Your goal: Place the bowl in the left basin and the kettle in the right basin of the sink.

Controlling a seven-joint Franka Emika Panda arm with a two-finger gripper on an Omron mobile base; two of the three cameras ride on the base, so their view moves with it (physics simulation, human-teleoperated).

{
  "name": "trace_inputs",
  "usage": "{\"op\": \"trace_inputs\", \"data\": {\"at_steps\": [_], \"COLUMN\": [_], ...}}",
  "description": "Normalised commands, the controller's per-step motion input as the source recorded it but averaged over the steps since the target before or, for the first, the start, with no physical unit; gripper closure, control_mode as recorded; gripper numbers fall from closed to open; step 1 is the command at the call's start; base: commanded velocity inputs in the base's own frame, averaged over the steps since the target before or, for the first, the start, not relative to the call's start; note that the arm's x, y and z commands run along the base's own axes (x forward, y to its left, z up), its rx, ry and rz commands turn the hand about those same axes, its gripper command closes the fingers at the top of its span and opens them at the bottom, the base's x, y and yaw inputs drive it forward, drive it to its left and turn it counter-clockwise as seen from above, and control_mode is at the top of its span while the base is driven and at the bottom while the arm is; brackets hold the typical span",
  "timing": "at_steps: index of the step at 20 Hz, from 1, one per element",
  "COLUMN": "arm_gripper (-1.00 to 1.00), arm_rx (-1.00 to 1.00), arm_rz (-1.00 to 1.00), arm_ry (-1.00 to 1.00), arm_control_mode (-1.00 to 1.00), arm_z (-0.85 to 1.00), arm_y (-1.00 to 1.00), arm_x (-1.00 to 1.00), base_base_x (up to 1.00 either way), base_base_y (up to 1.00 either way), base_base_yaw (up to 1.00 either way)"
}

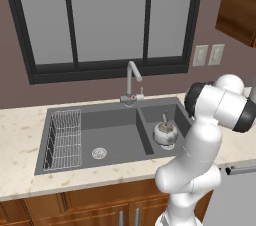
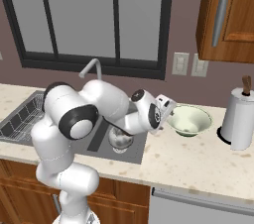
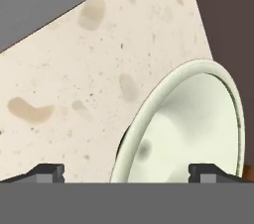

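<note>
Pincer point(image 3: 126, 174) jaws wide apart, nothing held, poised just beside the bowl point(image 2: 189, 120), which sits on the speckled beige counter point(image 2: 198, 163) right of the sink point(image 1: 75, 165). Kettle point(image 1: 165, 131) upright in right basin point(image 1: 180, 115). Left basin point(image 1: 112, 137) holds wire rack point(image 1: 64, 139). Window point(image 1: 107, 15) behind faucet point(image 1: 131, 81); paper towel roll point(image 2: 238, 117) on counter.

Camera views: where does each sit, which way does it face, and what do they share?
Left base view: behind-left, facing the dark grey two-basin sink; white arm lower right.
Right base view: behind-right, facing the pale cream bowl on the counter; arm lower left, open hand.
Hand view: on the hand, facing the bowl; fingertips at bottom.
Base views share the squat silvery kettle.
</note>
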Motion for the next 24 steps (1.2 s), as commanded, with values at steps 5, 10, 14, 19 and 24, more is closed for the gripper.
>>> {"op": "trace_inputs", "data": {"at_steps": [5,10,14,19,24], "arm_gripper": [-1.00,-1.00,1.00,1.00,1.00], "arm_rx": [0.00,0.00,0.00,0.00,0.00], "arm_rz": [0.00,0.00,0.00,0.00,0.00], "arm_ry": [0.00,0.00,0.00,0.00,0.00], "arm_control_mode": [-1.00,-1.00,-1.00,-1.00,-1.00], "arm_z": [-0.05,-0.07,-0.11,-0.04,0.00], "arm_y": [-0.20,-0.11,-0.02,0.00,0.00], "arm_x": [0.09,0.06,0.02,0.05,0.00], "base_base_x": [0.00,0.00,0.00,0.00,0.00], "base_base_y": [0.00,0.00,0.00,0.00,0.00], "base_base_yaw": [0.00,0.00,0.00,0.00,0.00]}}
